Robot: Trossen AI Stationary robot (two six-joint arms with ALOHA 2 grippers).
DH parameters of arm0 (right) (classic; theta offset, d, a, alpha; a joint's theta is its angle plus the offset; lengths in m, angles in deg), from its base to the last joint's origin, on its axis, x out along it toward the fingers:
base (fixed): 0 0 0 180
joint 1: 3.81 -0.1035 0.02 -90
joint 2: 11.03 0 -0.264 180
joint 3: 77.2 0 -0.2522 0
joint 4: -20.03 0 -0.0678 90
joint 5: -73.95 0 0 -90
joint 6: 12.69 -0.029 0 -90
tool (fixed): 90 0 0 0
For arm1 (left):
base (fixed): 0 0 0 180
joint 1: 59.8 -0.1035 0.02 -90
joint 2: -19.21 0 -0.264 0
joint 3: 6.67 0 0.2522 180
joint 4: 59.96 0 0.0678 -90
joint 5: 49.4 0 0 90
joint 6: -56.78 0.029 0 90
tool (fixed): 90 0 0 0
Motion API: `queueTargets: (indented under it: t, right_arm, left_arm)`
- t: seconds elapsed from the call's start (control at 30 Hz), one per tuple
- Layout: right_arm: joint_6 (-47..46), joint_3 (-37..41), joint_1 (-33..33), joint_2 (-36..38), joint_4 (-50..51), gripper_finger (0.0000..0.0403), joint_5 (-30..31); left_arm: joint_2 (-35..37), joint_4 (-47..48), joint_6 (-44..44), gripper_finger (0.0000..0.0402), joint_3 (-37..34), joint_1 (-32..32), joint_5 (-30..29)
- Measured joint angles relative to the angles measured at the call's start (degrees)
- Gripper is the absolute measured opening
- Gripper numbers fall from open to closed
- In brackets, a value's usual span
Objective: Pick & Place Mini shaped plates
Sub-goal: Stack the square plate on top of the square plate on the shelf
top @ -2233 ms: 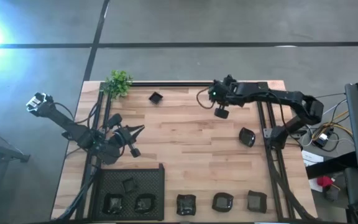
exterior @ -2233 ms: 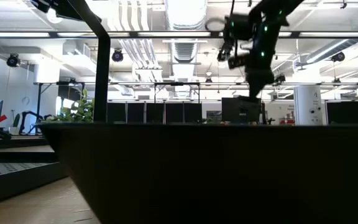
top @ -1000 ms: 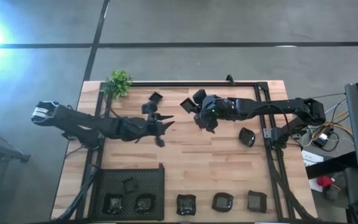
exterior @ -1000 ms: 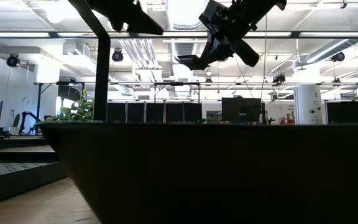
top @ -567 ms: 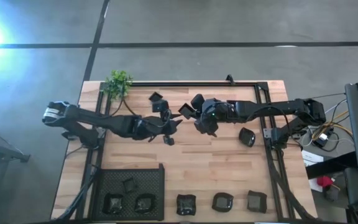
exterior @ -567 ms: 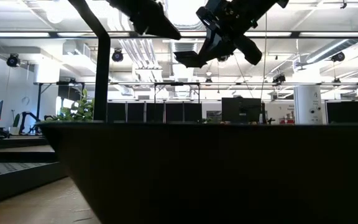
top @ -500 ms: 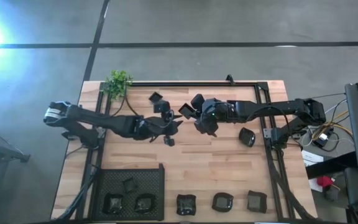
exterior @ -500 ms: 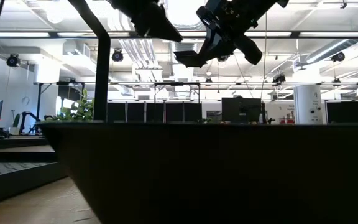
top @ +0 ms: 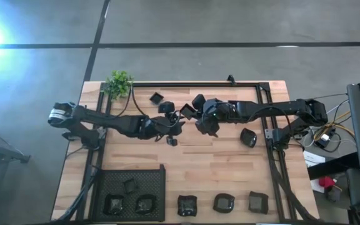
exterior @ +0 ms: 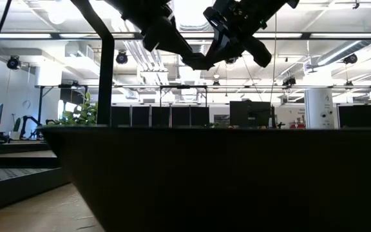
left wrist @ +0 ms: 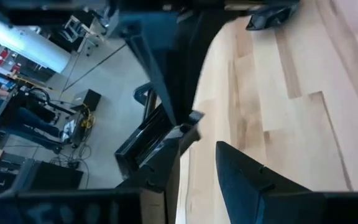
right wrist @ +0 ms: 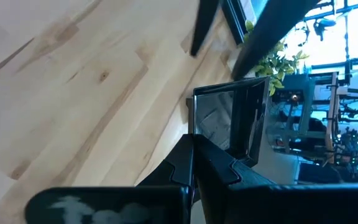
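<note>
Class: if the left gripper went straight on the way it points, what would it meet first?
Probably the right gripper, which holds a square plate just ahead of the open left gripper. Their heights are hard to compare, so it might pass below.

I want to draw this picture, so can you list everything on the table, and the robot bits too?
loose plates: five, shiny black; one at the far edge, one near the right side, three in a row at the near edge
tray plates: three, black, inside the mesh tray
held plate: one, black, square, above the table's middle
mesh tray: one, black, near left corner
plant: one, green, far left corner
table: one, light wood
right gripper: shut on the held plate
left gripper: open, right beside the held plate
</note>
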Motion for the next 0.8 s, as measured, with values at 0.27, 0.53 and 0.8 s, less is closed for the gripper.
queueTargets:
  t: [0.27,0.53,0.8]
  right_arm:
    - [0.8,0.0,-0.2,0.0,0.2,0.0008,0.0]
    - [1.0,0.0,-0.2,0.0,0.2,0.0008,0.0]
    - [1.1,0.0,-0.2,0.0,0.1,0.0008,-0.4]
  left_arm:
    - [0.0,0.0,0.0,0.0102,0.0,-1.7,0.1]
    - [0.1,-0.2,3.0,0.0102,0.0,-1.6,0.0]
    - [0.1,-1.7,8.0,0.0102,0.0,-1.0,-0.2]
